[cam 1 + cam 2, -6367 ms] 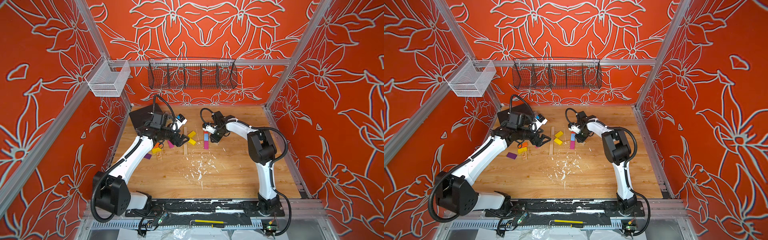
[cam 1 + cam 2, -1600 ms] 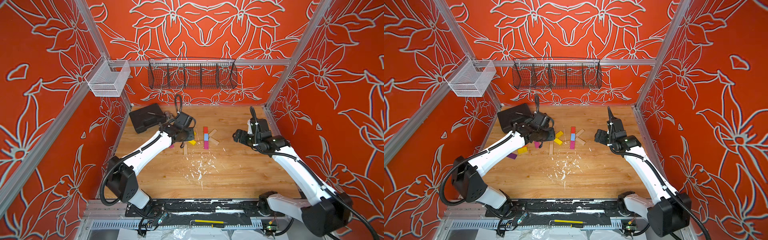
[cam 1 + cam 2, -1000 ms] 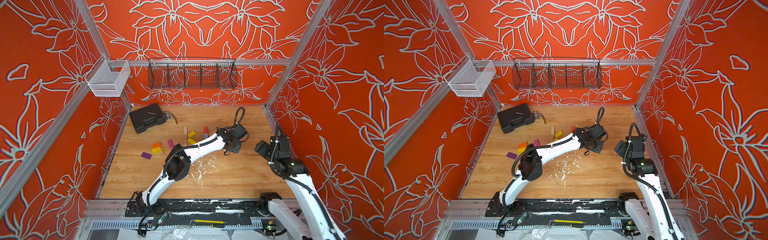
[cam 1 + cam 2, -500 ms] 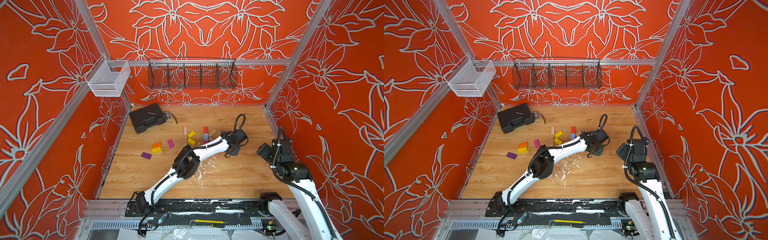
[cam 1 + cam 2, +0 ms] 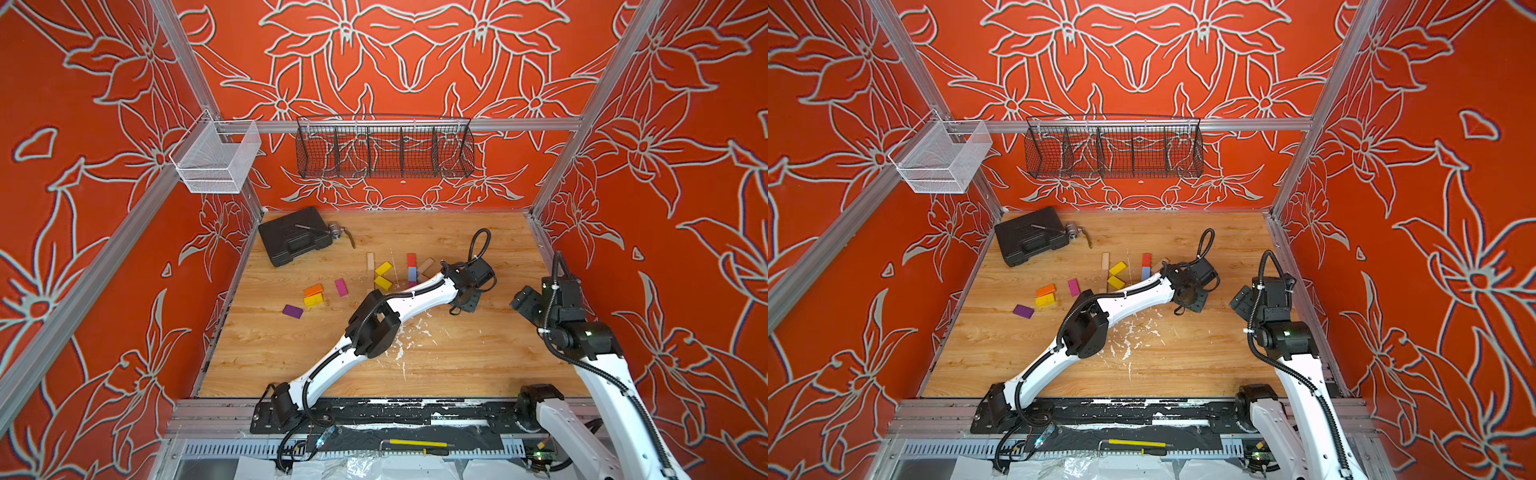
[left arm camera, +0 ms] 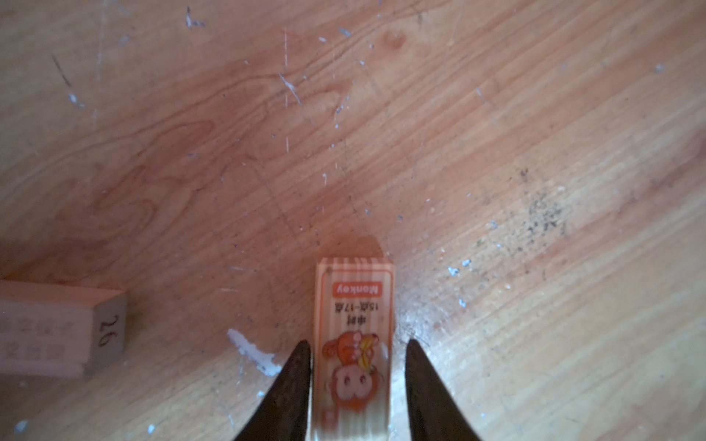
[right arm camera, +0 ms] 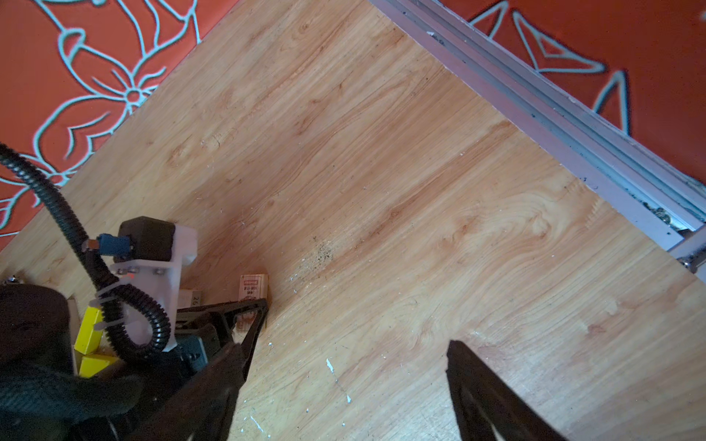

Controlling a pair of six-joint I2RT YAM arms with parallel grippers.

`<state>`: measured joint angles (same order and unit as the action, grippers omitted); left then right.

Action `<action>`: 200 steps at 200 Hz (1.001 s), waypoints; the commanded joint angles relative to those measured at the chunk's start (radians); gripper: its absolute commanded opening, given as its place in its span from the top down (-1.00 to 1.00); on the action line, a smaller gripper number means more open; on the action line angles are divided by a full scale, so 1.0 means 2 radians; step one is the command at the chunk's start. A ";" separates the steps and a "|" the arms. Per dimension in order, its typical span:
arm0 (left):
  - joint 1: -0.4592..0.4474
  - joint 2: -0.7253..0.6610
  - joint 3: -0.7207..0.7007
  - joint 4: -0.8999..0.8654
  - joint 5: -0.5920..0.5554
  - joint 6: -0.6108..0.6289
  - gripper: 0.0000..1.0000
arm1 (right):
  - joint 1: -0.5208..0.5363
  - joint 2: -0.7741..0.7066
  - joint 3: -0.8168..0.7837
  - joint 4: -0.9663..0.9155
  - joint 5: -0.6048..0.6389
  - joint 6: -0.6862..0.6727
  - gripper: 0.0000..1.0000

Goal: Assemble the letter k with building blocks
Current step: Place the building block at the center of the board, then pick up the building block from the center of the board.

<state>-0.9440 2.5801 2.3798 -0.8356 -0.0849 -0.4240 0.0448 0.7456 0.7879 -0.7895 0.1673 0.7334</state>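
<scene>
Left hand straddles "Monkey" block; neighbour reads 26.

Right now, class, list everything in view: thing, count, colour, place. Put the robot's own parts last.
case: one, black, far left corner.
long bar: one, pale wood, mid table.
yellow blocks: three; two beside the long bar, one beside the orange block.
orange block, magenta block, purple block: one each, left of centre.
red block, blue block: one each, in line, centre.
pale blocks: three, one marked 26, one monkey-printed.
paint flecks: many, white, table middle.
wire baskets: two, black on back wall, white on left rail.
tool: one, yellow-handled, front rail.
left gripper: one, black, open astride the monkey-printed block.
right gripper: one, black, open, empty.
</scene>
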 commanded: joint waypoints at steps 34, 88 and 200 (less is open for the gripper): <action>0.028 -0.148 -0.096 0.053 0.047 -0.018 0.17 | -0.002 0.024 0.022 0.007 -0.056 -0.010 -0.69; 0.059 -0.388 -0.350 0.184 0.111 0.084 0.18 | 0.006 0.106 0.058 0.019 -0.129 -0.027 -0.59; 0.103 -0.660 -0.613 0.193 0.116 0.317 -0.04 | 0.125 0.293 0.094 0.067 -0.106 -0.013 -0.33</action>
<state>-0.7555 1.3441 1.2022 -0.4202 0.1333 0.0044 0.2710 1.2678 0.9451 -0.6796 -0.0574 0.6842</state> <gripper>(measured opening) 0.494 0.667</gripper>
